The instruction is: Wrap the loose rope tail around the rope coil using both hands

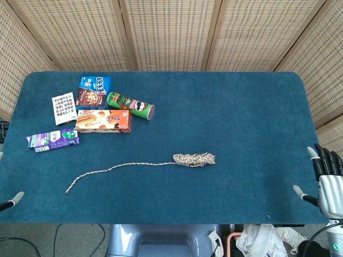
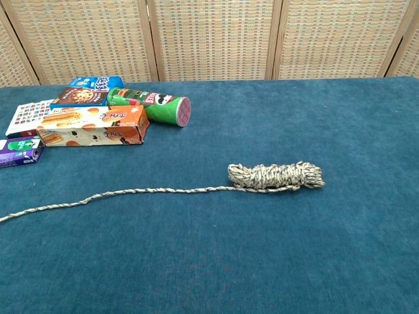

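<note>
A speckled rope coil (image 1: 194, 159) (image 2: 276, 175) lies on the blue table, a little right of centre. Its loose tail (image 1: 118, 168) (image 2: 118, 194) trails out flat to the left and ends near the front left. My right hand (image 1: 325, 179) hovers at the table's right edge, far from the coil, with its fingers spread and nothing in it. Only fingertips of my left hand (image 1: 15, 199) show at the front left corner, apart and empty, a short way left of the tail's end. The chest view shows neither hand.
At the back left sits a cluster of snacks: a green crisp can (image 1: 131, 105) (image 2: 152, 105) on its side, an orange box (image 1: 103, 121) (image 2: 91, 126), a blue cookie box (image 1: 94, 91), a white box (image 1: 64, 108) and a purple packet (image 1: 52, 140). Wicker screens stand behind the table.
</note>
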